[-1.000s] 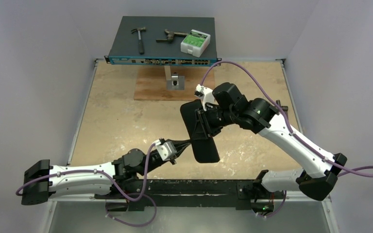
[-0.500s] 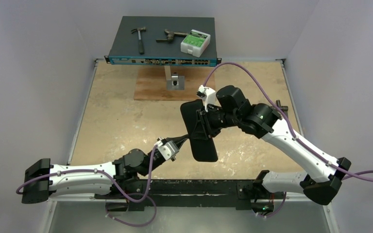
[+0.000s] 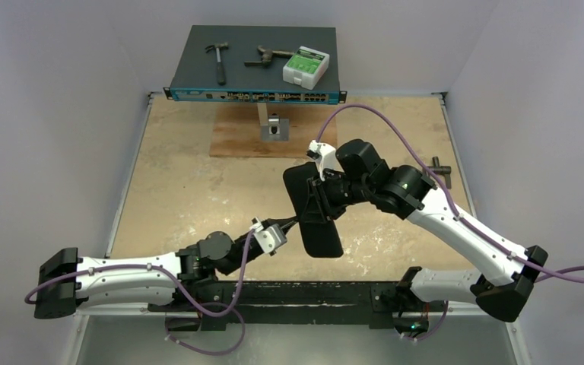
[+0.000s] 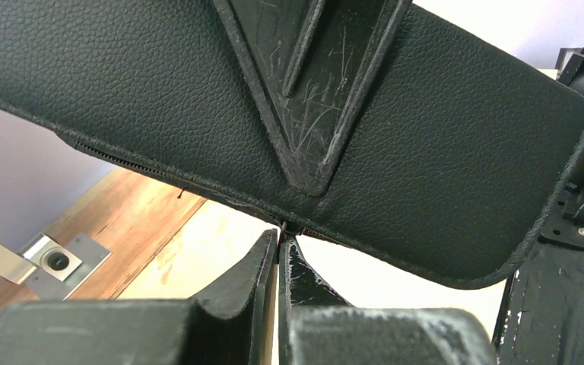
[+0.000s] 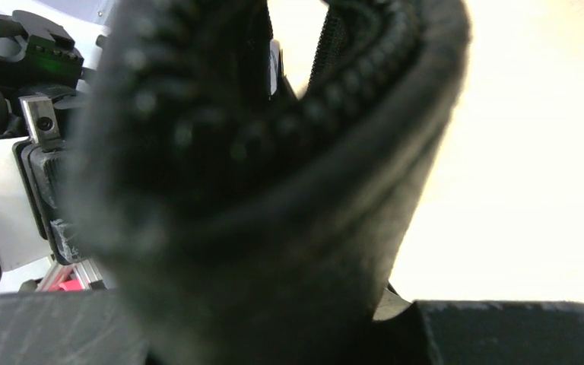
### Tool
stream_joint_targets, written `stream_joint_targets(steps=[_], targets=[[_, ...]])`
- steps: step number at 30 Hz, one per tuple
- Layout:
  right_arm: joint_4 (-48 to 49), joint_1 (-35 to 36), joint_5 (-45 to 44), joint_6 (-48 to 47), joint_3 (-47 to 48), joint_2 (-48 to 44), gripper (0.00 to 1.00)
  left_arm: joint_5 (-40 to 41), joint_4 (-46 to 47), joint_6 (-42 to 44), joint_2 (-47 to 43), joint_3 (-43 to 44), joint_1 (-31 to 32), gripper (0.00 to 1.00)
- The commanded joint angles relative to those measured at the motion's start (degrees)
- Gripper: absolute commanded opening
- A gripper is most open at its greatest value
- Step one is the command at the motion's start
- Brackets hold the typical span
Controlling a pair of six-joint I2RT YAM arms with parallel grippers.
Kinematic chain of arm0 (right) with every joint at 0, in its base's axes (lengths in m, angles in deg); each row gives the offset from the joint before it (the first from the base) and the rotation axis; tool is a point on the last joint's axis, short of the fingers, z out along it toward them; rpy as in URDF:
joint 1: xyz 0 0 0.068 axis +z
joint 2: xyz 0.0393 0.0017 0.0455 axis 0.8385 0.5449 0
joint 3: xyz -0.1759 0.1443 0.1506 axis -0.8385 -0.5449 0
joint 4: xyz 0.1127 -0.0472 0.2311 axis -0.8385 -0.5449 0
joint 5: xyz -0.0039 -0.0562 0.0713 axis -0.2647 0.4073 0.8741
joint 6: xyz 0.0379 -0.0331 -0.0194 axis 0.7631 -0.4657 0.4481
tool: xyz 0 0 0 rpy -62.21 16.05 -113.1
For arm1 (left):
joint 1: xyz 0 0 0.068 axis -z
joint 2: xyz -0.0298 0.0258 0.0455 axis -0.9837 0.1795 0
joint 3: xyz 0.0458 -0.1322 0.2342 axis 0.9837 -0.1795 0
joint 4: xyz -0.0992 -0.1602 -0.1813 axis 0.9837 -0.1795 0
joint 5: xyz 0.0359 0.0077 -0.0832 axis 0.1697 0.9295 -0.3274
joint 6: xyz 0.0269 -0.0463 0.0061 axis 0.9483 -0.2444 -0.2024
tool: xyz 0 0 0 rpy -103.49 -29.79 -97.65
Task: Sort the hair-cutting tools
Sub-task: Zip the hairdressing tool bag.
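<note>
pouch (image 3: 318,232) is pinched by left gripper (image 4: 281,247) and right gripper (image 3: 322,201).

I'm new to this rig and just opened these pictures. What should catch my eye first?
A black leather pouch is held up over the middle of the table, the right hand gripping it from the right and the left hand pinched shut on its zipper edge. At the far end, a hammer and a green-and-white box lie on a dark flat case.
</note>
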Motion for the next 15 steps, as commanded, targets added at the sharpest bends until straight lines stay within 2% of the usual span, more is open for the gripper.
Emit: stream_joint_targets(steps=[1, 15], targets=[[-6.28, 0.84, 0.38, -1.52, -1.6, -0.38, 0.0, 3.7, 5.26, 2.53, -0.86, 5.46, -0.98, 0.0], [-5.95, 1.62, 1.66, -1.35, -2.75, -1.48, 0.0, 15.72, 4.79, 3.48, 0.87, 6.95, -3.61, 0.0]])
